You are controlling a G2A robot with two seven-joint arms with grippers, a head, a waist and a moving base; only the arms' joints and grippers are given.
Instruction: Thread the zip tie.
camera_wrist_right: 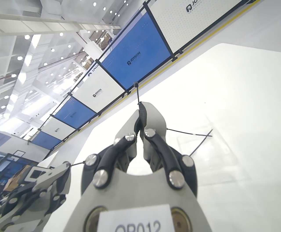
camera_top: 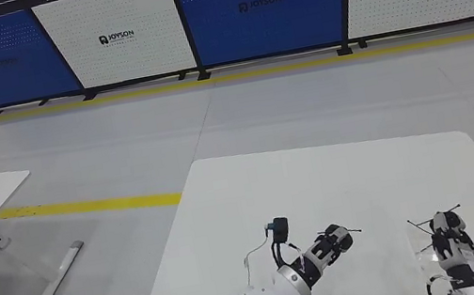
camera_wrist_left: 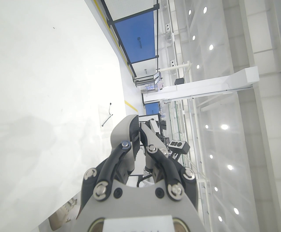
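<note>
Starting nearest the robot, the right gripper (camera_wrist_right: 140, 108) is recorded with jaws clenched on a zip tie (camera_wrist_right: 137, 95). The tie is pinched just below its head (camera_wrist_right: 135, 84), which stands clear beyond the jaw tips, long axis across the jaws.

To the left of the right gripper, near it but apart, the left gripper (camera_wrist_left: 137, 123) is seen with jaws pressed together. In the right wrist view a black strap (camera_wrist_right: 77, 164) runs from the left jaw tips toward the right gripper and appears pinched there. Whether it is the tail of the same tie cannot be told, its course being hidden behind the right gripper. In the left wrist view the jaws are seen closed, but no strap is made out.

Judgement: the coming move turns on that strap end being aligned with the head's slot, so the right gripper is probably the one to travel.

Beyond the right gripper, two loose ties (camera_wrist_right: 193, 133) are seen crossed, apparently lying on the table (camera_wrist_right: 230, 87).
</note>
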